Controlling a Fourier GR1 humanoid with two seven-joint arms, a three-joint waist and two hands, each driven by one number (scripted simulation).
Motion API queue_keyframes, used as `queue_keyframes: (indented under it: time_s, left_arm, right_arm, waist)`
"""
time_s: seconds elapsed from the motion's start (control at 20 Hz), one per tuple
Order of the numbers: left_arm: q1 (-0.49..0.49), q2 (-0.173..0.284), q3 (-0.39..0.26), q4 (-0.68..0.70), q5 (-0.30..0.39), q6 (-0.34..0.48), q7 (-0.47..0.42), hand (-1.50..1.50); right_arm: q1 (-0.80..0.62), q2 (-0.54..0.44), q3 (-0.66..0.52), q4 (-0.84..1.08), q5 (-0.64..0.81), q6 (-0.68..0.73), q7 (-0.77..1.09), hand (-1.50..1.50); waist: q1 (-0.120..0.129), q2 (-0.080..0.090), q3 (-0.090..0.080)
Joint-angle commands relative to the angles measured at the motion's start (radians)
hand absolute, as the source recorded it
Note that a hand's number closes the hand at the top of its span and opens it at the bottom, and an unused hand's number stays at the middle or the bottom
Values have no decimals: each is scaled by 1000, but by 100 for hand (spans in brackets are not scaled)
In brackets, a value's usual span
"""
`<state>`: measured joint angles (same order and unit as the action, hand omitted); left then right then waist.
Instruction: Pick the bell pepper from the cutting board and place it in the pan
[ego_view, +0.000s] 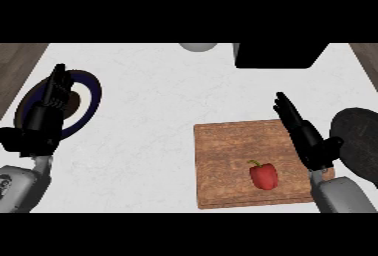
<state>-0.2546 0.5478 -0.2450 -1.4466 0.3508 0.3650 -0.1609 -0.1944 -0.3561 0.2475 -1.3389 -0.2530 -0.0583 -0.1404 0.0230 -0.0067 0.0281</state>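
- At far left, left robot hand (46, 107): black, fingers straight and pointing up, nothing held, resting over the left part of a plate.
- Under it, round plate with dark blue rim, white ring and brown centre (87, 102), lying on the white table (148, 150) near its left edge.
- At top centre, pale grey rounded object (198, 46), cut off by the view's upper edge.
- Right of that, black boxy object (280, 55) on the table's far side.
- Lower centre-right, square brown wooden cutting board (221, 160), flat on the table.
- Slightly below the board's centre, red bell pepper with short green stem (263, 175), lying apart from both hands, stem pointing up-left.
- Just right of the pepper, right robot hand (304, 137): black, fingers extended up-left above the board's right edge, empty, not touching the pepper.
- At far right, round dark grey pan (358, 142), partly cut off by the view's edge, beside the board, nothing visible inside.
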Motion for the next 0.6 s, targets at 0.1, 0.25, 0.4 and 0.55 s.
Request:
queue_keyframes:
  time_s: [0.1, 0.25, 0.4, 0.55]
  left_arm:
    - [134, -97, -7, 10, 62, 66, 109, 0]
    - [256, -204, -10, 70, 176, 70, 168, 0]
    - [282, -212, -18, 83, 178, 59, 156, 0]
    - [293, -223, -8, 89, 184, 63, 144, 0]
  right_arm:
    - [72, 40, 14, -133, 51, -90, -51, 150]
    - [126, 34, 36, -222, 103, -144, -72, 150]
    - [213, -15, 30, -201, 372, -405, -186, 150]
    - [361, 56, 155, -299, 529, -546, -317, -150]
  waist:
    - [-30, -1, -29]
    - [-43, -6, -32]
    - [-90, -16, -33]
    - [-97, -15, -32]
